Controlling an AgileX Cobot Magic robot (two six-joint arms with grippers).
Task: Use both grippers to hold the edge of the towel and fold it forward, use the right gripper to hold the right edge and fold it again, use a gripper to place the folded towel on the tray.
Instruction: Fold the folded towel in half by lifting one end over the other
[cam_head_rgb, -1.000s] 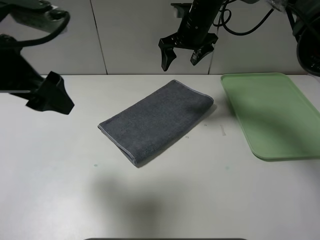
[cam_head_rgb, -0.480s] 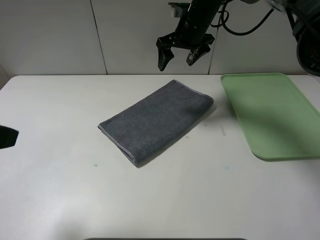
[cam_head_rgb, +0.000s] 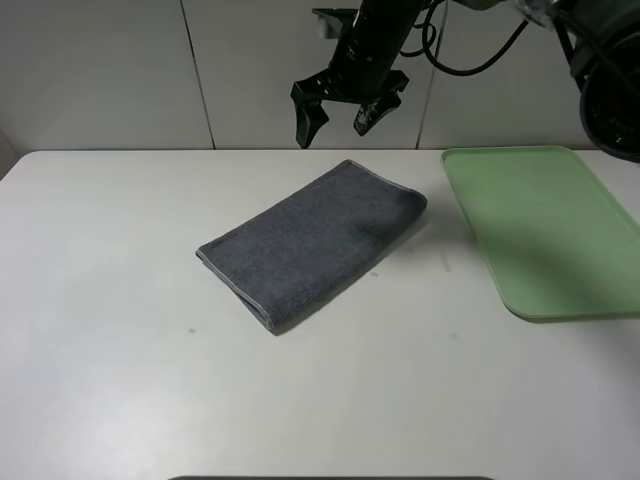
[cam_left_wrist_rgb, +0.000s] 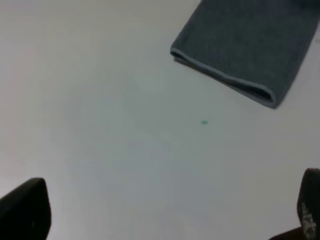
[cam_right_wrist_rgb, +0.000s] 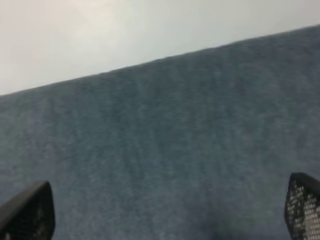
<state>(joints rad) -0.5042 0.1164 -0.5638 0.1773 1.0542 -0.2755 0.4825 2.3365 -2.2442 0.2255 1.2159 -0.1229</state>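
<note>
The dark grey towel (cam_head_rgb: 310, 240) lies folded in a slanted oblong on the white table, its pale hem (cam_head_rgb: 232, 283) along the near-left end. No stripes show. My right gripper (cam_head_rgb: 331, 122) hangs open above the towel's far end, holding nothing. The right wrist view is filled with grey cloth (cam_right_wrist_rgb: 160, 125) between its spread fingertips (cam_right_wrist_rgb: 25, 210). My left gripper (cam_left_wrist_rgb: 167, 210) is open and empty over bare table, with the towel's hemmed end (cam_left_wrist_rgb: 220, 75) well away from it; it is out of the exterior view. The pale-green tray (cam_head_rgb: 540, 220) lies empty to the right.
The white table (cam_head_rgb: 150, 350) extends around the towel. A pale panelled wall (cam_head_rgb: 120, 70) stands behind its far edge. A small green speck (cam_left_wrist_rgb: 204, 122) marks the table near the towel's hemmed end.
My left arm has drawn out of the exterior view to the left. My right gripper has shifted left, still open above the towel's far end. The towel has not moved.
</note>
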